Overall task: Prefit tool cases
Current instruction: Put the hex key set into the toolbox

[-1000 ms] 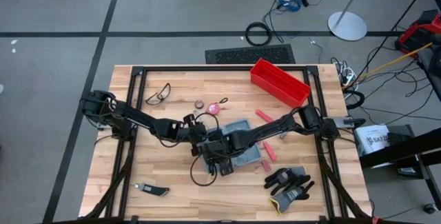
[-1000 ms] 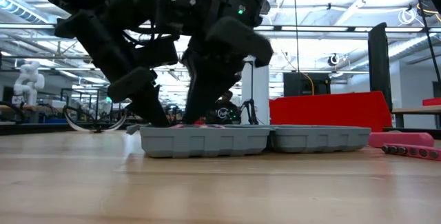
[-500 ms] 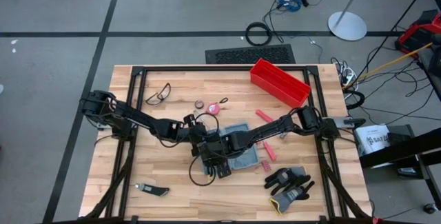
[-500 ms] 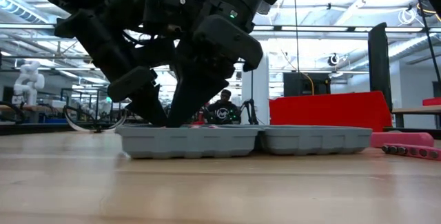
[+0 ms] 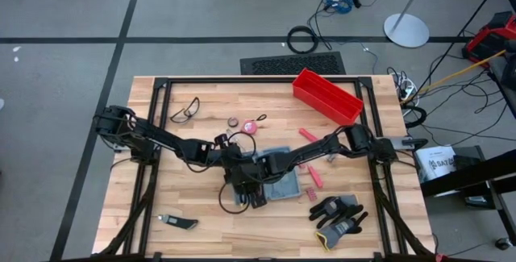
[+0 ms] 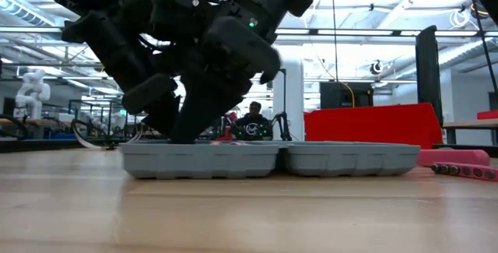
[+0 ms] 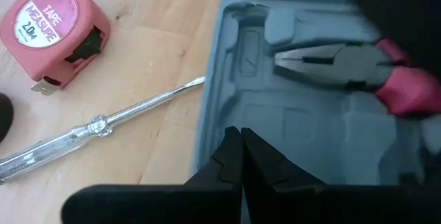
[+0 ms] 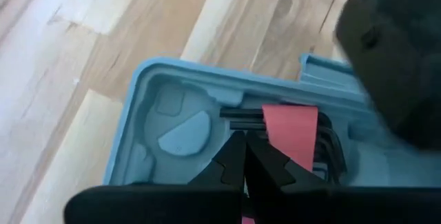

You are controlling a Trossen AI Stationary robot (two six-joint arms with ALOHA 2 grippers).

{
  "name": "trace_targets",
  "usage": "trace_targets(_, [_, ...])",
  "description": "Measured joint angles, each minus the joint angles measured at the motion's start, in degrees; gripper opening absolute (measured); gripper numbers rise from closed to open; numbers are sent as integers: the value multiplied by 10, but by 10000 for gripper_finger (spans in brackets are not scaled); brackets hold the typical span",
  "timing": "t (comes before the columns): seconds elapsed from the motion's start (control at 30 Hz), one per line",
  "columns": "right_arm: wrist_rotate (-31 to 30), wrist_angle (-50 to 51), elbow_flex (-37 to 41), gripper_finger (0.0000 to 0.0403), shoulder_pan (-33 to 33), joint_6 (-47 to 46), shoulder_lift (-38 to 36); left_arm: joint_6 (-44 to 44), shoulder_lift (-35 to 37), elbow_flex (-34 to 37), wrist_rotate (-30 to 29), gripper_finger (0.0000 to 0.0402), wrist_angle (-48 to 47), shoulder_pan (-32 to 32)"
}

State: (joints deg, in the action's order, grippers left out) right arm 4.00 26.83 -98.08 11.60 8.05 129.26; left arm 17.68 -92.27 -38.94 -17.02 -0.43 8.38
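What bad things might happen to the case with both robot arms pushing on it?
Both shut tools, left and right, press inside the open case, so it may slide on the table. The pliers and hex keys might pop out of their slots. The arms crowd together and might bump.

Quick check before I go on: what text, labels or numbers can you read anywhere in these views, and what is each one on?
"TAPE MEASURE" on the label of the pink tape measure, left wrist view.
A figure under it, too distorted to read for sure.
Dark lettering on the white box beside the table's right edge, high view: too small to read.
Nothing readable on the tool case, the pliers, the screwdriver or the red bin.
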Motion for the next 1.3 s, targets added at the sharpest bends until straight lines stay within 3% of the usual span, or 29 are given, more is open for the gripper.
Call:
trace_targets(0.37, [-17, 6, 1, 0, -5, 7, -23, -2, 4, -2, 3, 2, 22, -1])
trace_targets(0.73, [-69, -8, 1, 0, -11, 26, -13, -3, 8, -1, -46, 2, -12, 1])
trace_targets(1.3, [2, -21, 7, 0, -22, -20, 14, -21, 41, 10, -24, 2, -51, -10])
